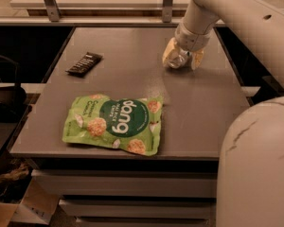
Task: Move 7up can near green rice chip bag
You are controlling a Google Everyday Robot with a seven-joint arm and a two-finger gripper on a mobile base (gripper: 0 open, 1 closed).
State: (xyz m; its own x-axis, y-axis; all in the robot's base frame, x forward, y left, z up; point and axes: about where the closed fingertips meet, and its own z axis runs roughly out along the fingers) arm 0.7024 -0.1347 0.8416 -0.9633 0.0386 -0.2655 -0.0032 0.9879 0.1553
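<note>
The 7up can (179, 60) is a small silver can at the back right of the grey table (203, 103). My gripper (183, 58) comes down from the white arm and is around the can, with one pale yellow finger (170, 54) on its left and the other on its right, closing on it. The can is at or just above the table top; I cannot tell which. The green rice chip bag (114, 123) lies flat near the front edge, well apart from the can, to its front left.
A flat dark wrapped bar (84, 63) lies at the back left of the table. A rail with metal posts (49, 3) runs behind the table. My white arm and body (255, 164) fill the right side. A dark object (4, 98) stands left of the table.
</note>
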